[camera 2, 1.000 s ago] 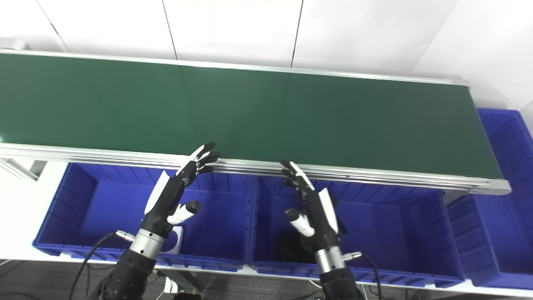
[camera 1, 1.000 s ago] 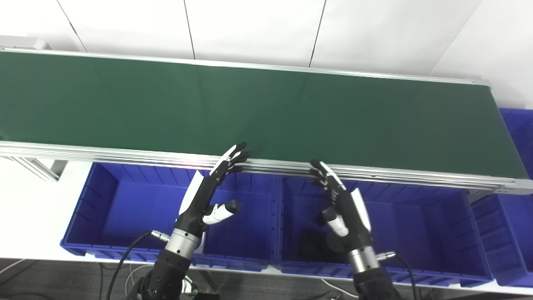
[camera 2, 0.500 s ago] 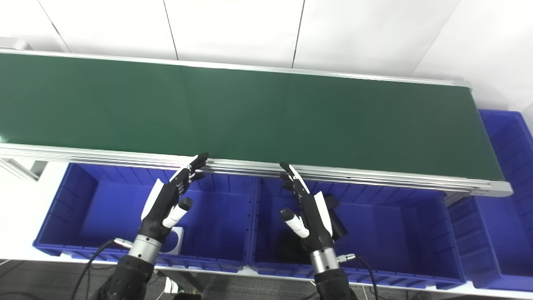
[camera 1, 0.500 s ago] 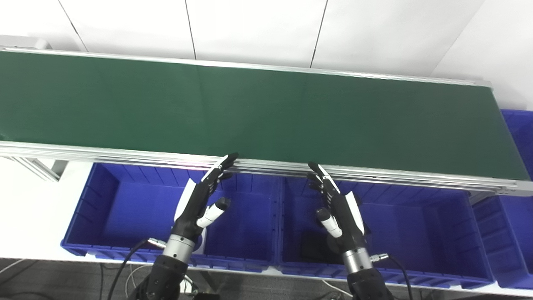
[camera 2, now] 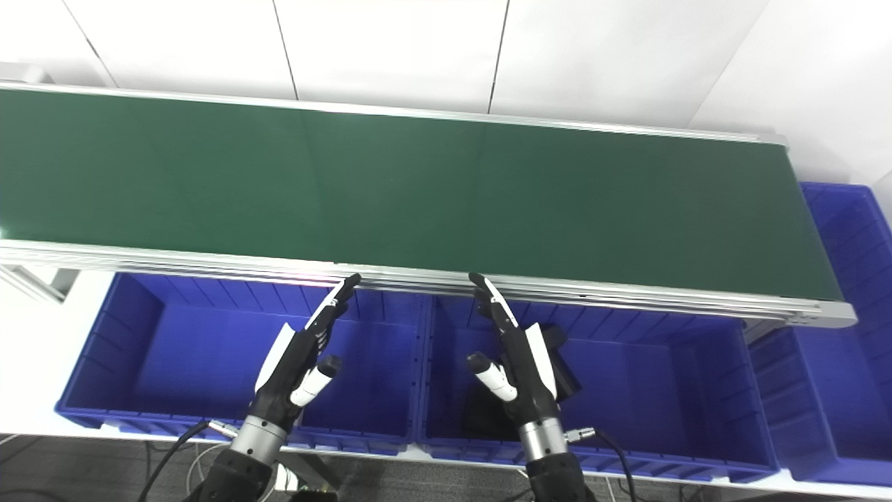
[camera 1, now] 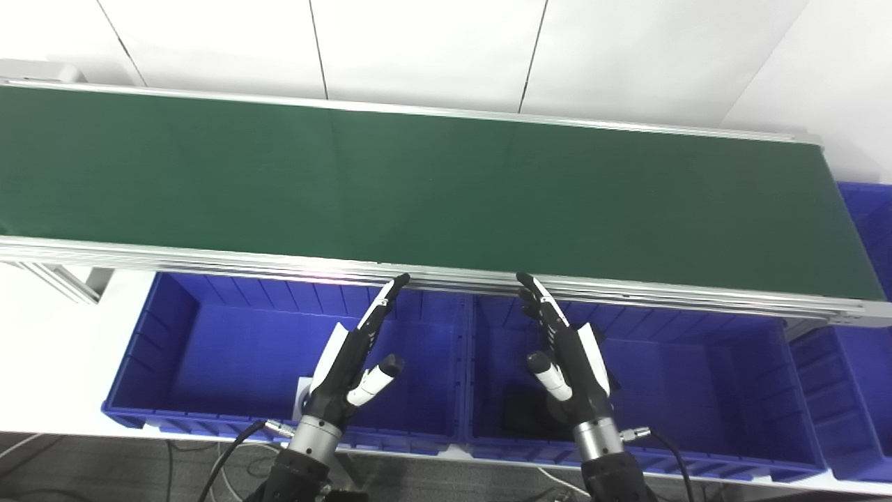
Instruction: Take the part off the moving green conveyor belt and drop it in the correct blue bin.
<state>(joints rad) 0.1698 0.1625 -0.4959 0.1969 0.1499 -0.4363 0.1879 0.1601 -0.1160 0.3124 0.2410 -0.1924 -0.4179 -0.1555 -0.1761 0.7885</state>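
Left eye view: my left robot hand (camera 1: pixel 348 362) and right robot hand (camera 1: pixel 568 355) hover released, fingers extended, over the blue bins (camera 1: pixel 209 348) below the green conveyor belt (camera 1: pixel 418 188).

Right eye view: black parts (camera 2: pixel 488 418) lie in the middle blue bin (camera 2: pixel 662 390); none shows on the belt.

Both head cameras look steeply down on the green conveyor belt (camera 1: pixel 432 188) from its near side, facing the white wall (camera 2: pixel 390 49) behind it. They sit side by side, the right eye's picture slightly offset, sharing belt and blue bins (camera 2: pixel 209 355) below its near edge.
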